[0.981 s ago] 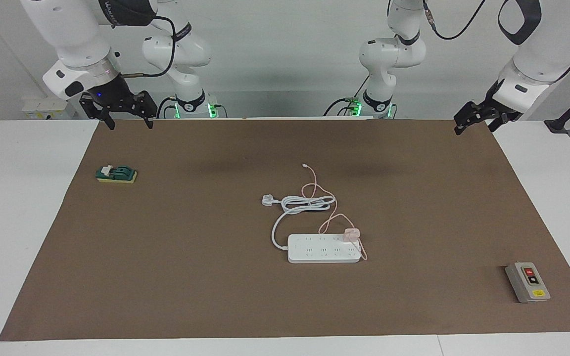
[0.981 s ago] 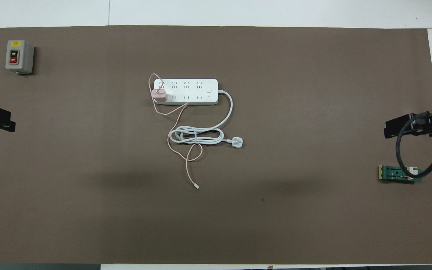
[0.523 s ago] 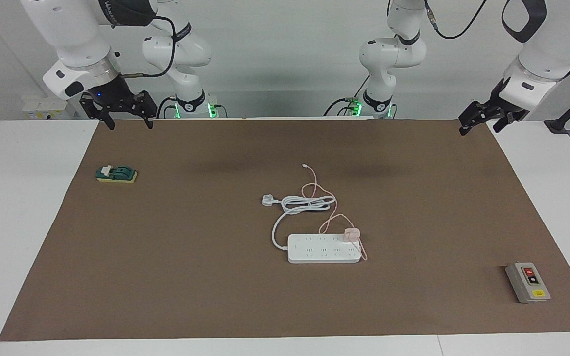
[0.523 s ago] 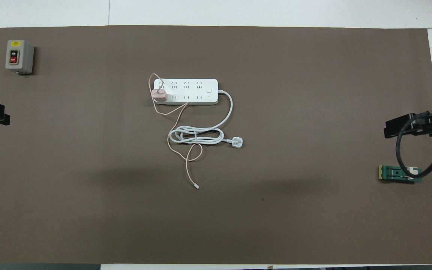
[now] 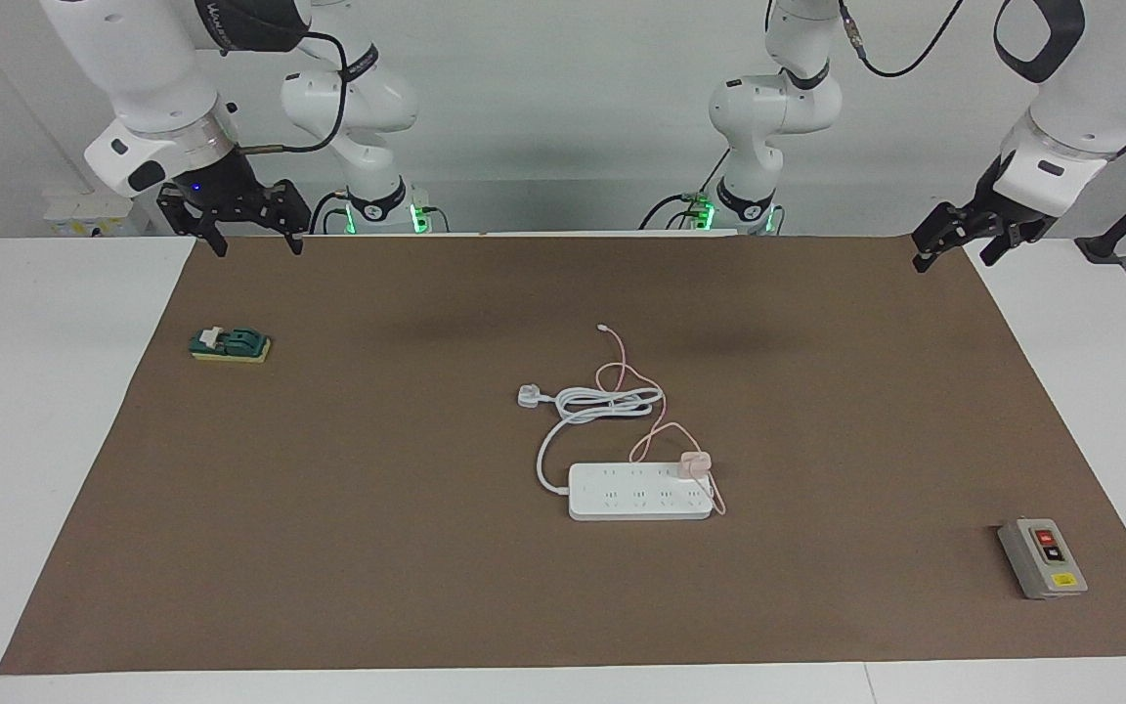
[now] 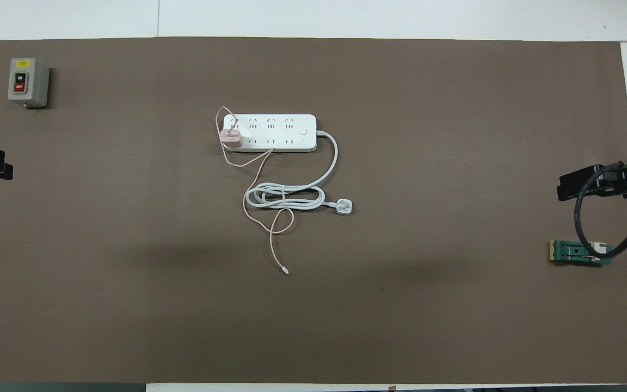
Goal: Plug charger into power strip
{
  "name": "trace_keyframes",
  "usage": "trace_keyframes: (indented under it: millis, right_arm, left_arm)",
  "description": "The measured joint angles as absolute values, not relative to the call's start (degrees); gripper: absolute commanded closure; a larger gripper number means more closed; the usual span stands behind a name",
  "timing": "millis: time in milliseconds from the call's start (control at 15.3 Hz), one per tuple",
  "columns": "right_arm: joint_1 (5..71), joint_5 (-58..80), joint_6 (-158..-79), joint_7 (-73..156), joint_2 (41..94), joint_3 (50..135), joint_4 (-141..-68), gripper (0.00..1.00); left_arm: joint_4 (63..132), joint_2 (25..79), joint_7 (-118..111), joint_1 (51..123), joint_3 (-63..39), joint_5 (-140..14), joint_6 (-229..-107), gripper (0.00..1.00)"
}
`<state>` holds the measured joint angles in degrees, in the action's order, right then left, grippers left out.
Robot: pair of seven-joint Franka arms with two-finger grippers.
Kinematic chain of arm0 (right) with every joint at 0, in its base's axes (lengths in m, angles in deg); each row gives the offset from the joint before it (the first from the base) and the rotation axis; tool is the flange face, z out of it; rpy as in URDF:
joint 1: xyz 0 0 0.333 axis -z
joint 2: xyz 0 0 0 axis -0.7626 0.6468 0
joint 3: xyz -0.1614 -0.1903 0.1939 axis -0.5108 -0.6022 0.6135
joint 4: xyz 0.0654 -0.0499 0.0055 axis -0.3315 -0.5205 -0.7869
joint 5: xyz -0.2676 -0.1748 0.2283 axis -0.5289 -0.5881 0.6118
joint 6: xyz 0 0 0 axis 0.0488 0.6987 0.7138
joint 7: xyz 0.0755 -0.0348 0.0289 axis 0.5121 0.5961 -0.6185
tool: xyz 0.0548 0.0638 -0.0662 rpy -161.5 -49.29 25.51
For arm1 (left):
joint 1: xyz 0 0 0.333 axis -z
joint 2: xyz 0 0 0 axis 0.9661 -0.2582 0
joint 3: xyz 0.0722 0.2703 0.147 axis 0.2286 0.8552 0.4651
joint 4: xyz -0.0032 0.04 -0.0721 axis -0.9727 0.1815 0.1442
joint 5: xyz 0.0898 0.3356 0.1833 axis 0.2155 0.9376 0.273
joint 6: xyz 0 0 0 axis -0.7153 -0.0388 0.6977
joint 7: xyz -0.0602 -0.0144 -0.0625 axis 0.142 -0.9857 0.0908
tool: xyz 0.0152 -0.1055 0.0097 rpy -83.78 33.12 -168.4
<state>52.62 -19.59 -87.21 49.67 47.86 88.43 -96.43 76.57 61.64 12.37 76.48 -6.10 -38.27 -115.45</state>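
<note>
Two hands hang spread and empty in the facing view: the right hand [image 5: 250,240] and the left hand [image 5: 954,244] over opposite ends of the worktop [image 5: 55,391]. Mid-worktop, the charger [image 5: 693,465] sits on the power strip [image 5: 638,492].

Overhead, the charger [image 6: 231,137] stands at the power strip's [image 6: 270,132] end toward the left arm, both well apart from the hands.

Charger [image 5: 693,464] sits on pwr strip [image 5: 639,492] end; both hands up, empty, apart.
</note>
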Motion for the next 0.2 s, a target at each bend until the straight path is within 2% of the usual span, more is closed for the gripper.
trace_keyframes:
  millis: [196]
  right_arm:
    - [52.6, -19.6, -87.2, 49.7, 47.9, 88.4, -96.4, 0.0]
  left_arm:
    - [76.6, 61.6, 12.4, 76.5, -5.2, -39.1, -115.5, 0.0]
